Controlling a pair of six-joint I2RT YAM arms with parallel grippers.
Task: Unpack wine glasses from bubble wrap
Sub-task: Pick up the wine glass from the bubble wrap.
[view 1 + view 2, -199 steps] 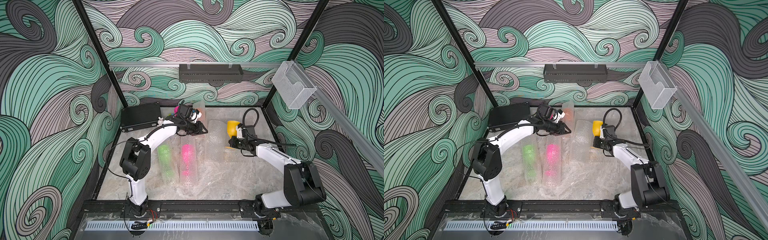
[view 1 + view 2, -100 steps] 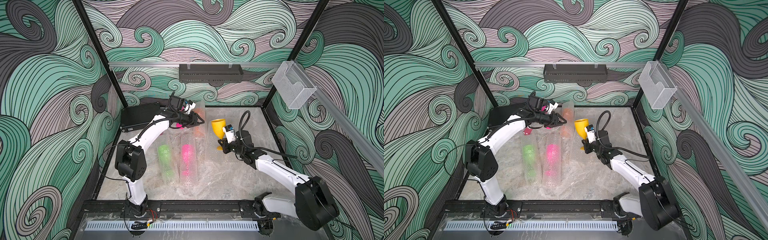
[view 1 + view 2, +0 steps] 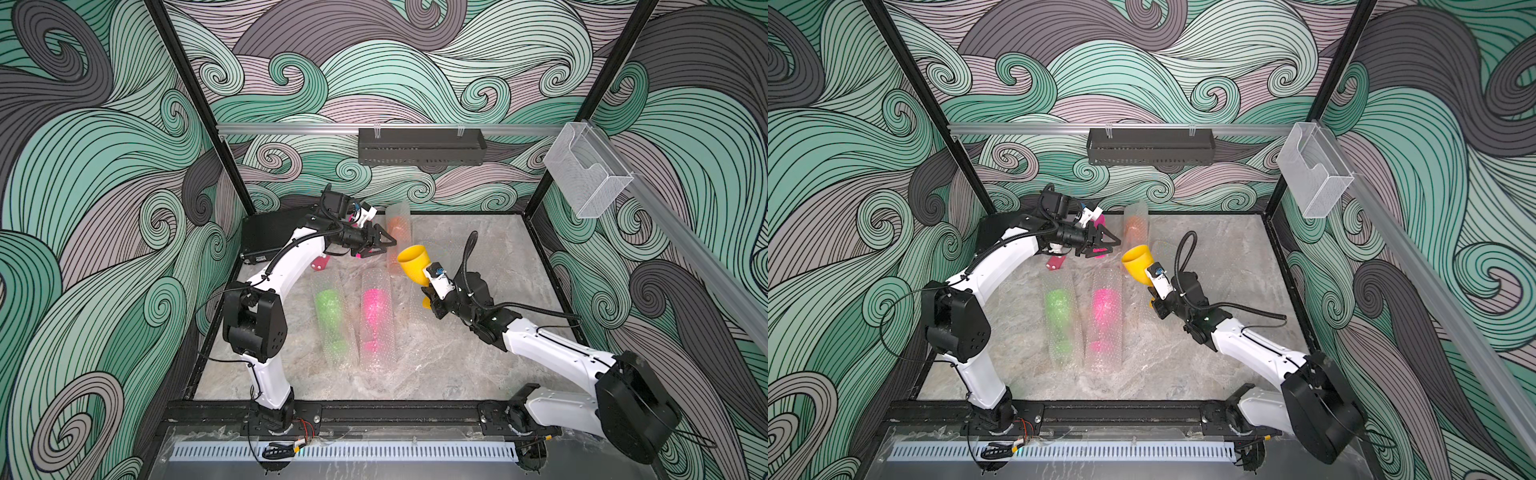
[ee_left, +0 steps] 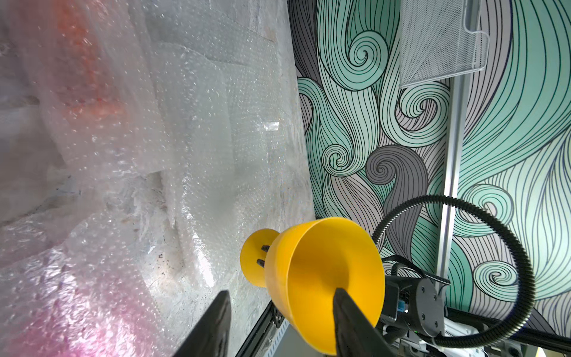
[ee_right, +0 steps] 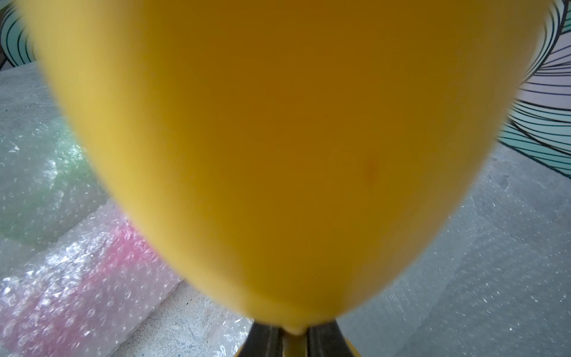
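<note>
— Which glass is out of its wrap?

— The yellow goblet (image 3: 410, 266). The right gripper (image 3: 430, 291) is clamped on its stem and holds it tilted above the table (image 3: 503, 257). The bowl's mouth is turned toward the left gripper (image 3: 382, 245).

— And that one?

— Jaws apart, nothing between them, just beside the yellow rim.

— What's inside the bubble wrap?

— Three tubes, each with a glass in it. The lime green goblet (image 3: 328, 303) lies inside the left tube (image 3: 337, 353). The hot pink goblet (image 3: 376, 307) lies inside the middle tube (image 3: 374, 359), right beside it. Both lie lengthwise on the table. The orange goblet (image 3: 398, 227) is in the back tube (image 3: 397, 208), close to the rear wall.

— Any loose wrap?

— A flattened sheet (image 4: 216, 139) lies on the table, between the middle tube and the right arm. A second pink goblet (image 3: 320, 262) lies bare under the left arm, mostly hidden.
</note>
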